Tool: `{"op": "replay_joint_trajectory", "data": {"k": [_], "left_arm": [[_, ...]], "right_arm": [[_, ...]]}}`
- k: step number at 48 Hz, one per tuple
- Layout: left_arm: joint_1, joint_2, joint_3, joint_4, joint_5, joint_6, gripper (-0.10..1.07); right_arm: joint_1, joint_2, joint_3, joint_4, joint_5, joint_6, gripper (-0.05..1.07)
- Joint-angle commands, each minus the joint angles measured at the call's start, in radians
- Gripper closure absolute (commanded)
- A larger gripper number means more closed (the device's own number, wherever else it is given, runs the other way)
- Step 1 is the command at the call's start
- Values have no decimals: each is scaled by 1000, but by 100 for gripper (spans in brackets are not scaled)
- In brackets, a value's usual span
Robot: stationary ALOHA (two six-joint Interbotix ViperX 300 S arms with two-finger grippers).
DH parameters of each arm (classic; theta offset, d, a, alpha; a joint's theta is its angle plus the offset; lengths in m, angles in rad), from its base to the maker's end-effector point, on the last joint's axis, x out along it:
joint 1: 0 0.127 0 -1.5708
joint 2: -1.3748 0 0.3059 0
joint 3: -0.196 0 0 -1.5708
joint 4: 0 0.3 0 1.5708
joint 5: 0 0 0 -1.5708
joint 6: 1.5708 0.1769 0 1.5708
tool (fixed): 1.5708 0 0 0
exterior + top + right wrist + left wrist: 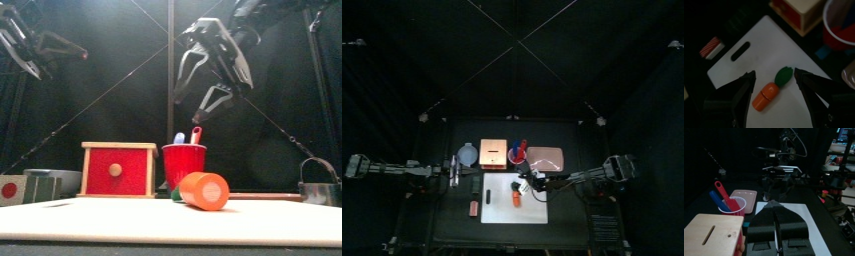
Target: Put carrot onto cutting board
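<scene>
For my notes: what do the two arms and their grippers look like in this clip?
Both arms are black with jointed segments. The right gripper has two long, flat, dark jaws, and the front view shows thin cables running along that arm. The left gripper has the same black two-jaw build, with blocky bases near the camera. I see no markings on the left gripper, but a white label on the right one.

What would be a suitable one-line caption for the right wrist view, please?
Open right gripper poised above the carrot, which lies on the white cutting board.
</scene>
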Motion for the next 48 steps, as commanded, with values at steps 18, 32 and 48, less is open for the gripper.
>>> {"op": "replay_joint_trajectory", "data": {"k": [18,32,48], "left_arm": [[-28,8,-31,34,-11,0,96],[-17,12,-40,14,25,-2,96],[20,12,-29,-35,97,3,96]], "right_arm": [[3,-199,178,-434,-155,-25,9],[-14,-341,247,-422,-166,-17,9],[-55,-374,282,-394,-167,-17,9]]}}
